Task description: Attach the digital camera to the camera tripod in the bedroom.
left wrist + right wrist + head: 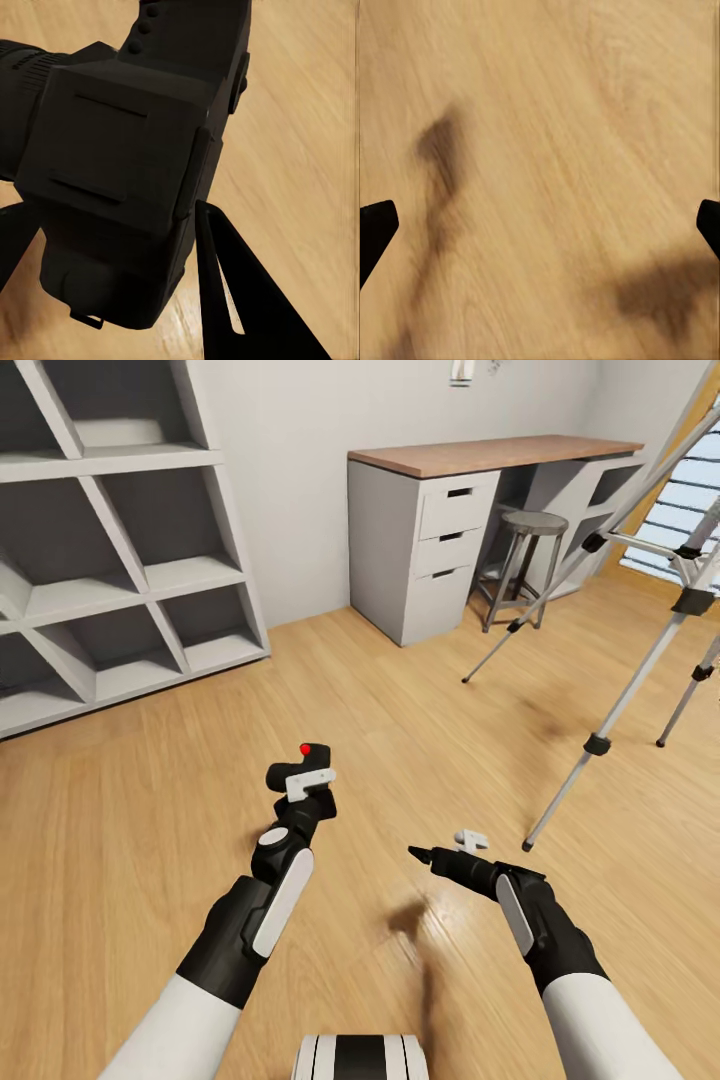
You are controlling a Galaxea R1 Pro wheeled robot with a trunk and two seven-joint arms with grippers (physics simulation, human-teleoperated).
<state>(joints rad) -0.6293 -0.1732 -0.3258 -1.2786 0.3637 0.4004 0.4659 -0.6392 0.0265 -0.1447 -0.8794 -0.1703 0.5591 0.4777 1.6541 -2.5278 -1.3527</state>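
The left gripper (300,780) sits just left of centre in the head view, its jaws closed on the digital camera (303,762), a small chunky black body with a red round button facing up. In the left wrist view the digital camera (127,165) is a matte, blocky black shape with its ribbed lens barrel jutting toward the frame's left edge, so its long axis runs across the dark, wedge-shaped fingers (240,300) that pinch it. The right gripper (445,847), lower right of centre, holds nothing; in the right wrist view its black fingertips (375,229) stand at opposite edges of the frame, spread wide over the light, grained wood floor (555,112). The camera tripod (640,670) stands at the right edge of the head view, its smooth silver tubular legs splaying down to black feet, with black collars at the joints. Upper left stands a white shelf unit (120,560) with slanted dividers; top centre, a white desk (440,540) with a wooden top and a round grey stool (525,560) beside it.
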